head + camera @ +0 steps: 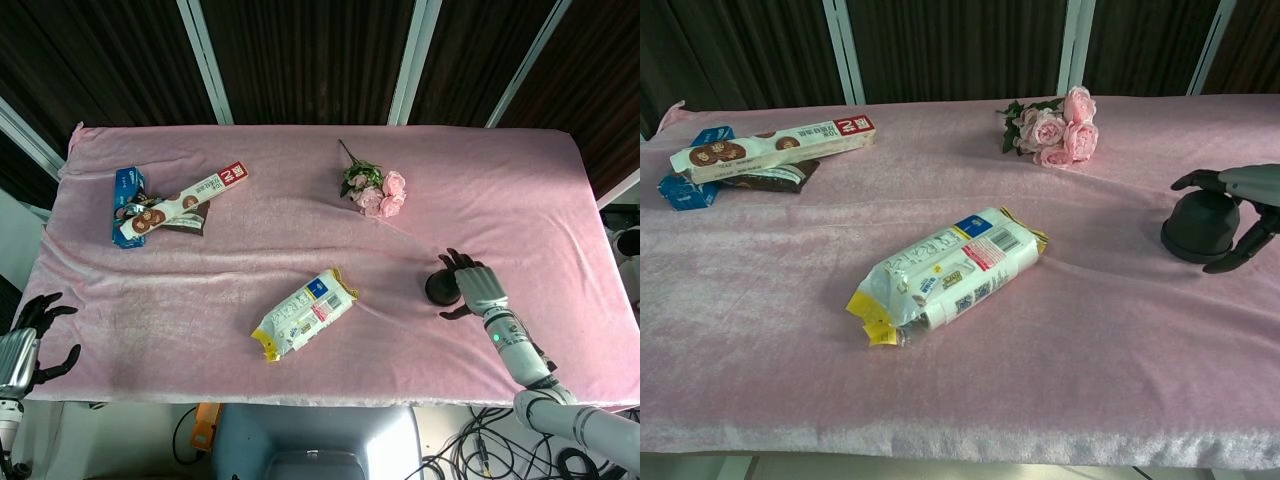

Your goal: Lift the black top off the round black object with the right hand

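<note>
Desk: pink cloth (pixel 300 220) covers it.
Round black object (pixel 1200 228): upright near right edge, black top (pixel 1205 210) still on.
Right robot hand (pixel 470 285): fingers spread around the object, gripping nothing.
Left robot hand (pixel 25 345): fingers apart, off the desk's near-left corner.

Round black object (pixel 1200 228), black top (pixel 1206 208) on, upright on pink cloth (pixel 1040 380)

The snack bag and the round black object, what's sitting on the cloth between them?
Nothing: only bare pink tablecloth separates the snack bag from the round black object, clearest in the chest view. The head view agrees.
</note>
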